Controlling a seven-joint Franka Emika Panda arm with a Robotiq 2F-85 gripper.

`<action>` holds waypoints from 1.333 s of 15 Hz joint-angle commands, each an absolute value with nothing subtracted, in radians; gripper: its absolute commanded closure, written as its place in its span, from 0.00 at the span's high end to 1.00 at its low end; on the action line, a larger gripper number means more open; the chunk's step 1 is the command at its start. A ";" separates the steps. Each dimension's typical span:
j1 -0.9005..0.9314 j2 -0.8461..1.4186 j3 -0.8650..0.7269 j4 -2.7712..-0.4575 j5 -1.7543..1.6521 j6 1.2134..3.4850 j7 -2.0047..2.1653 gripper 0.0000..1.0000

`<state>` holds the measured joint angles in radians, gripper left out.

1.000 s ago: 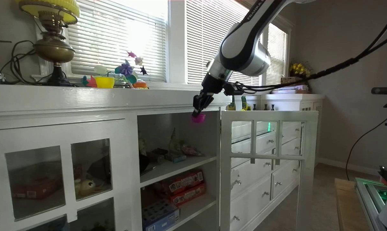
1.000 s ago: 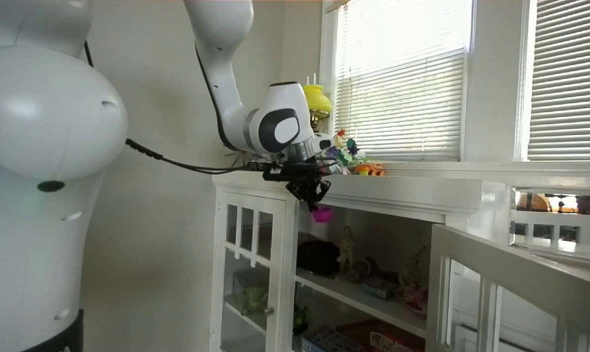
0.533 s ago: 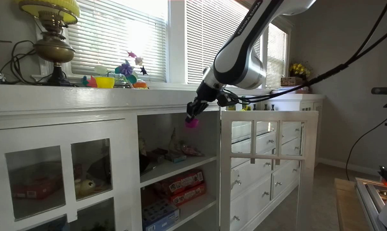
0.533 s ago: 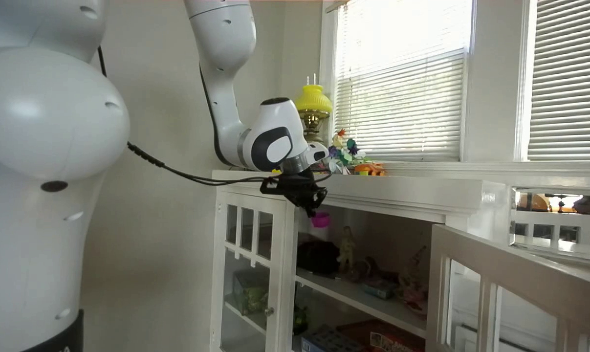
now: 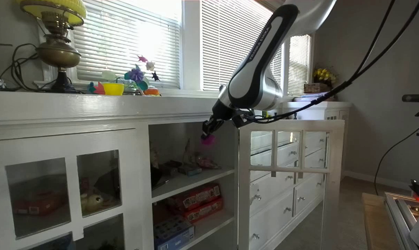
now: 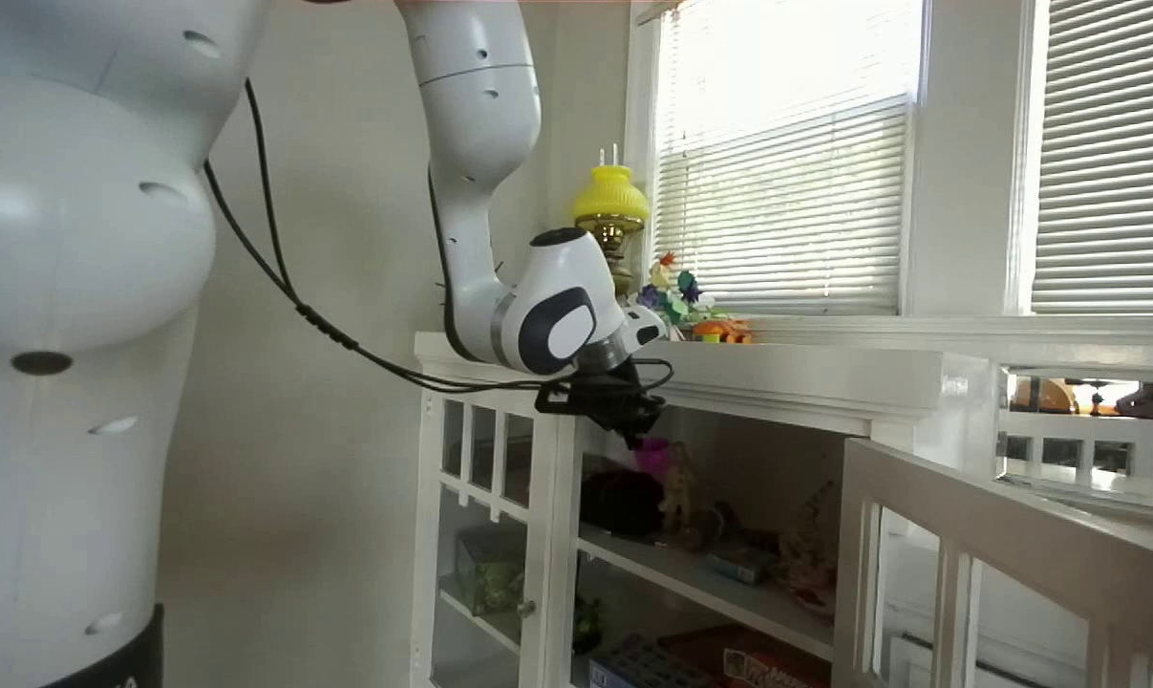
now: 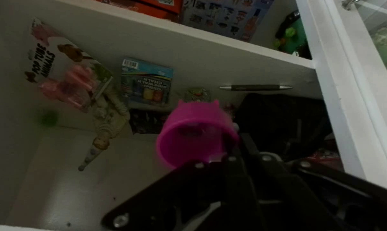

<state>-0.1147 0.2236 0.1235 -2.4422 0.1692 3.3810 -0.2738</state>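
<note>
Pincer point(image 7: 239, 144) is pinching the cup point(image 7: 195, 133) at its 4 o'clock in the wrist view, over the shelf point(image 7: 206, 61). Rim grips can pivot, so I'd go slow, clear of the doll point(image 7: 106, 125) at 9 o'clock.

You read "FRANKA EMIKA" along the white-and-black robot arm point(image 5: 256, 74) in an exterior view, and "AMER" on the red cardboard box point(image 6: 772, 671). In the wrist view you have "POP TUBE ANIMALS" on the white-and-pink card package point(image 7: 65, 68) and, upside down, "SIDEWALK CHALK" on the blue rectangular box point(image 7: 147, 81).
</note>
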 commanded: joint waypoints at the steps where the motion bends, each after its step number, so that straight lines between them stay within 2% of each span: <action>1: -0.235 0.309 0.193 -2.376 0.087 3.417 -0.262 0.02; 5: -0.337 0.340 0.276 -2.359 0.035 3.400 -0.262 0.02; 6: -0.288 0.312 0.231 -2.384 0.075 3.388 -0.274 0.06; 12: -0.316 0.326 0.263 -2.375 0.070 3.388 -0.274 0.06; 13: -0.316 0.326 0.263 -2.375 0.070 3.388 -0.274 0.02; 20: -0.373 0.422 0.357 -2.388 0.036 3.432 -0.269 0.02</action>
